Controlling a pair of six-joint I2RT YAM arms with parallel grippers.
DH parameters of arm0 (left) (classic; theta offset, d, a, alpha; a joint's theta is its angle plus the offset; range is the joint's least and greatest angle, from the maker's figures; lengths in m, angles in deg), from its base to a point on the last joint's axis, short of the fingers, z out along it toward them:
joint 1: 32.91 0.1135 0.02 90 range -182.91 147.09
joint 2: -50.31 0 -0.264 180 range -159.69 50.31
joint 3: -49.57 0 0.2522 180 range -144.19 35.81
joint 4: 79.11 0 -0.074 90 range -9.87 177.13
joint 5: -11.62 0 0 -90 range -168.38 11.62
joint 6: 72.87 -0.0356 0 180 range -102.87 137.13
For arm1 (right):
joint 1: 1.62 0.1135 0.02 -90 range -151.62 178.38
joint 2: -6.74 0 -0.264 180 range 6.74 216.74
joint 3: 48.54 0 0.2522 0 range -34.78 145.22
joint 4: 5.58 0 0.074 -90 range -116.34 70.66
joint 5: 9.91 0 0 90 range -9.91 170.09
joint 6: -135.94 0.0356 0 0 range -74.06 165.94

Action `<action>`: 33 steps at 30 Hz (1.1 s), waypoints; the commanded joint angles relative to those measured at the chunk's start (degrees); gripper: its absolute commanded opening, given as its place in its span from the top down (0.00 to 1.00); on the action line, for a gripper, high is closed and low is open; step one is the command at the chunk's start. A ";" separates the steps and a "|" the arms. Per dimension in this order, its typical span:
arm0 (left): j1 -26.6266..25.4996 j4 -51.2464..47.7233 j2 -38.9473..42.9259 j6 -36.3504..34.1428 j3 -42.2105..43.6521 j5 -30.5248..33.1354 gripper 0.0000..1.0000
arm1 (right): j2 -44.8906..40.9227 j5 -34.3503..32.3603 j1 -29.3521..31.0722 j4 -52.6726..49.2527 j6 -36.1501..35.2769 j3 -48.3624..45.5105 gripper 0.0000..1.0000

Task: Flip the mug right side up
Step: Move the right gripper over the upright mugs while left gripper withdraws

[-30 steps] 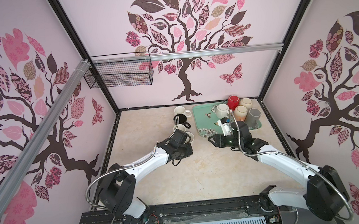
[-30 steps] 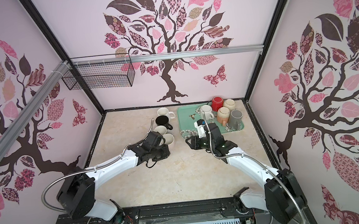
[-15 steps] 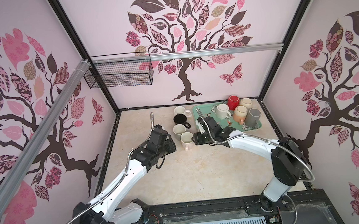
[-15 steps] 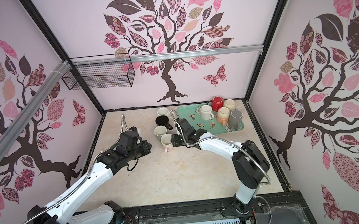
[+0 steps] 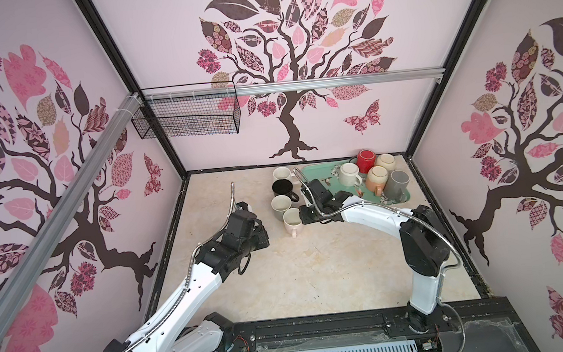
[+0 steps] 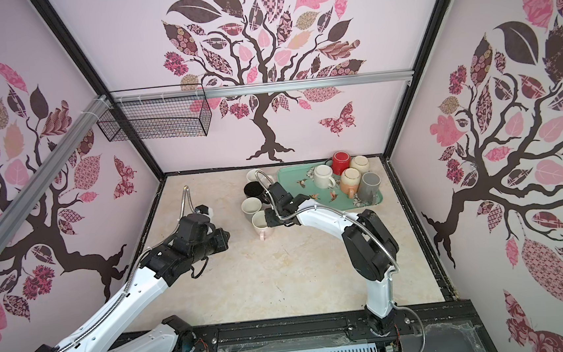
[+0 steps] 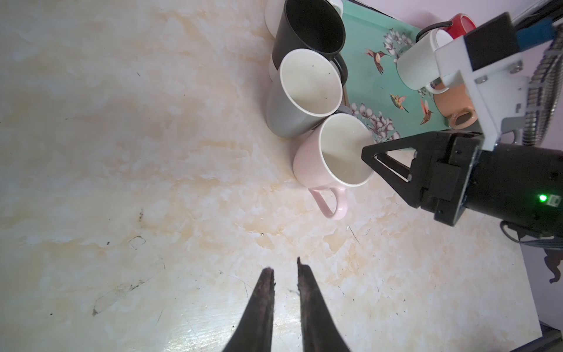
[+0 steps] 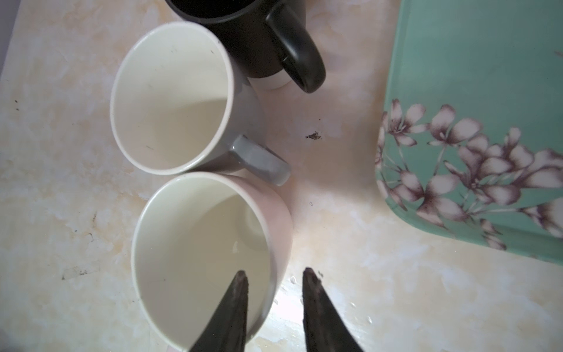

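Pink mug upright on worktop: turn done, withdrawal left. Right tool straddles its rim, grip cannot be told; left tool slightly parted, empty.

Robot lab booth, tree-decal walls, arm rail

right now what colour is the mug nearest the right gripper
Pale pink mug, cream inside; clearest in the left wrist view.

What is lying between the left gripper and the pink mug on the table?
Nothing: in the left wrist view only bare table separates the left gripper from the pink mug.
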 commanded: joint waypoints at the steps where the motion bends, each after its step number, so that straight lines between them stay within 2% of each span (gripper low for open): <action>1: 0.24 -1.12 1.72 -2.02 2.19 1.39 0.81 | 2.97 -1.72 0.49 -4.55 -2.73 3.63 0.72; 12: 0.39 -3.26 5.87 -3.74 3.75 4.04 0.78 | 3.93 -1.18 2.62 -8.80 -12.55 7.95 0.92; 21: 0.45 -4.28 8.07 -3.92 4.90 4.54 0.76 | 7.03 1.16 3.45 -11.10 -17.56 11.99 0.94; 28: 0.46 -5.32 9.88 -3.74 5.76 5.62 0.75 | 10.21 3.54 4.76 -9.40 -21.91 15.78 0.99; 33: 0.46 -5.94 11.77 -3.34 6.51 6.58 0.74 | 11.04 2.94 6.37 -7.03 -26.07 16.20 0.99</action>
